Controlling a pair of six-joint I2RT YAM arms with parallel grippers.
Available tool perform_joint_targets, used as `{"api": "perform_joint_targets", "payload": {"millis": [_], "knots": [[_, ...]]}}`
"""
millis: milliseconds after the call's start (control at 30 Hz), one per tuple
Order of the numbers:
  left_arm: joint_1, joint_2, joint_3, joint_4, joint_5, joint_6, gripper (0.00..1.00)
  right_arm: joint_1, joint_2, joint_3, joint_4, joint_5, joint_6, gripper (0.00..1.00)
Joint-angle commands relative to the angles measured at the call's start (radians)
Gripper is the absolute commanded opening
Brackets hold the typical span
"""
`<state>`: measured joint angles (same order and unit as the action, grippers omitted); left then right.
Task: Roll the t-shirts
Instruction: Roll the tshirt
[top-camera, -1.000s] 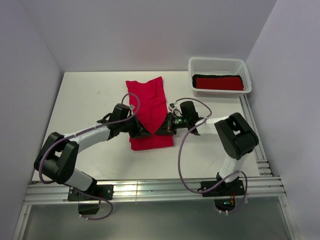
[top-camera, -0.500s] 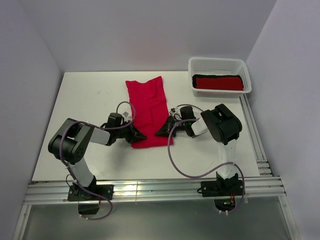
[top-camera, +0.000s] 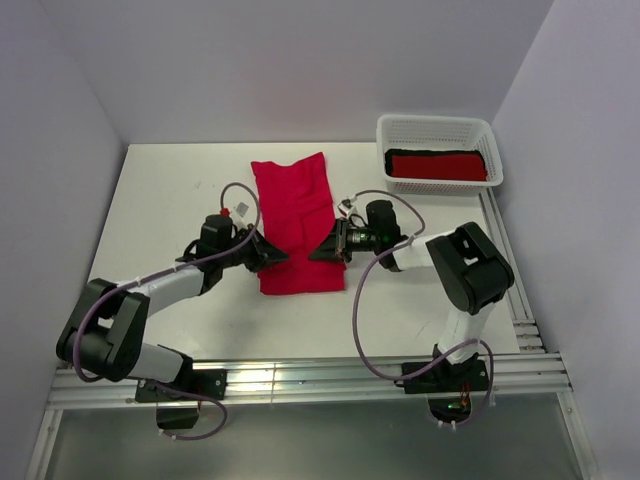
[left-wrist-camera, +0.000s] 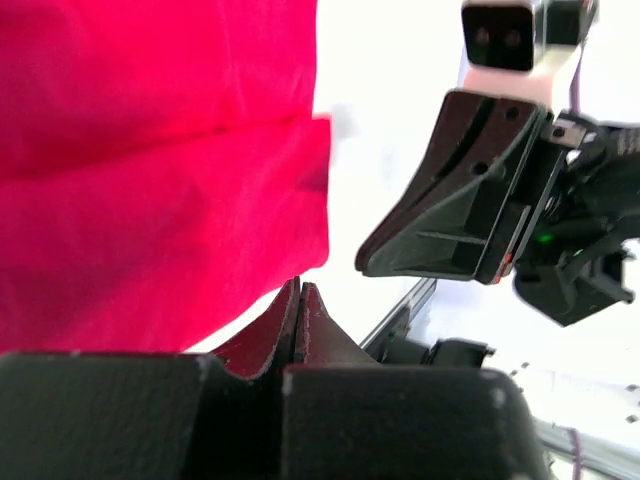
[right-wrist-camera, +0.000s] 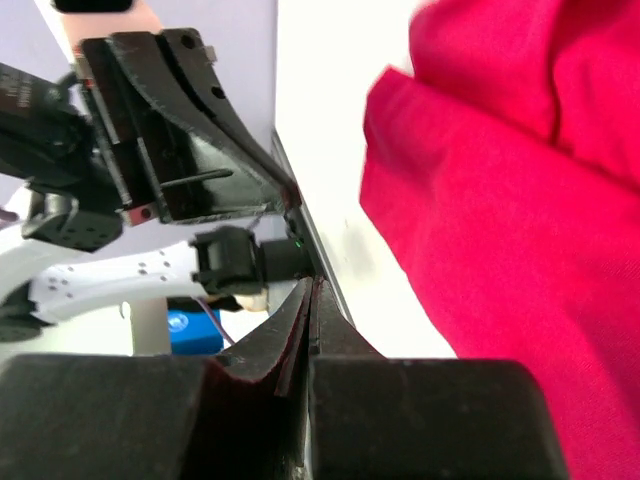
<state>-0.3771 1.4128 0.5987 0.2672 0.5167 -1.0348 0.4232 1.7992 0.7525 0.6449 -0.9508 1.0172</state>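
Counted: one crimson t-shirt (top-camera: 293, 225), spread lengthwise on the white table (top-camera: 170, 200), with a stepped edge where one layer of cloth lies over another, seen in both wrist views. One white plastic basket (top-camera: 437, 122), well apart from the crimson t-shirt, beyond its far right corner. Inside the basket: one red bundle (top-camera: 437, 166), and one black bundle (top-camera: 425, 152) visible only as a thin strip along the red one's far side, so mostly hidden. Two grippers, facing each other across the near half of the crimson t-shirt. Left gripper (top-camera: 272, 255): at the t-shirt's left edge, fingers pressed together with no gap and no cloth between them. Right gripper (top-camera: 318, 252): at the t-shirt's right edge, fingers likewise fully closed on nothing. Contact between either fingertip and the cloth: not possible to tell. Near end of the t-shirt partly covered from above by both gripper bodies. In the wrist views: t-shirt cut off by the frame edges, close cloth blurred, opposite gripper visible beyond the t-shirt's edge.
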Motion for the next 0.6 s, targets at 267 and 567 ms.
{"api": "perform_joint_targets", "payload": {"millis": [267, 567], "knots": [[-0.095, 0.195, -0.091, 0.004, -0.058, 0.025, 0.00, 0.040, 0.138, -0.038, -0.284, 0.087, -0.196, 0.00], [-0.094, -0.009, -0.050, -0.172, -0.095, 0.038, 0.01, 0.008, -0.020, -0.044, -0.376, 0.057, -0.236, 0.12]]}}
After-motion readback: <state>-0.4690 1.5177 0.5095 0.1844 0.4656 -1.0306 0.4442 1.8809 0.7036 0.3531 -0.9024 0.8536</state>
